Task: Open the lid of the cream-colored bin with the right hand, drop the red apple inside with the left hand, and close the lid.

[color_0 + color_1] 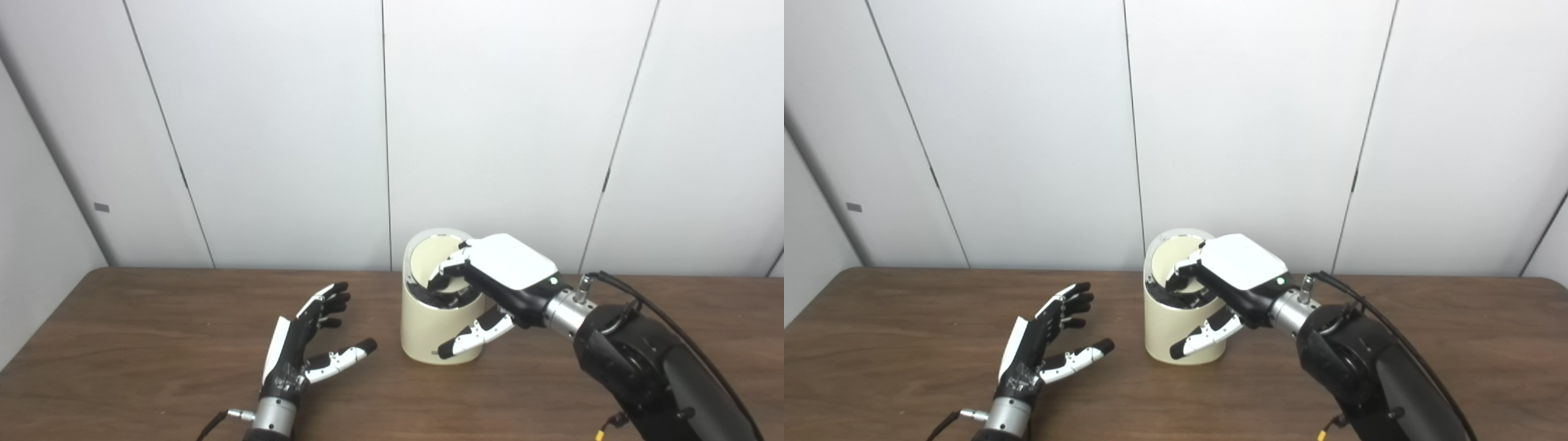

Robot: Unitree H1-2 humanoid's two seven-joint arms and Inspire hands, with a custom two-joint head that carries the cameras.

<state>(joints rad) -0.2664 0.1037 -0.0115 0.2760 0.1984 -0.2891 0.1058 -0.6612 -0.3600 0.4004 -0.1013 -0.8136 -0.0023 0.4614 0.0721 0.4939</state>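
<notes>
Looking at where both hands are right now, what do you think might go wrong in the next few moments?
The right hand has its fingers pressing the tilted lid of the cream-colored cylindrical bin while its thumb rests against the wall; a hard push might tip or slide the bin on the brown wooden table.

The left hand is open and holds nothing, and no red apple is visible, so closing now may finish the task without it, unless it is already inside.

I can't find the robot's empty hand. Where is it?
The left hand is open, palm facing right, low over the brown table, just left of the cream-colored bin, where the right hand is at the lid.
</notes>
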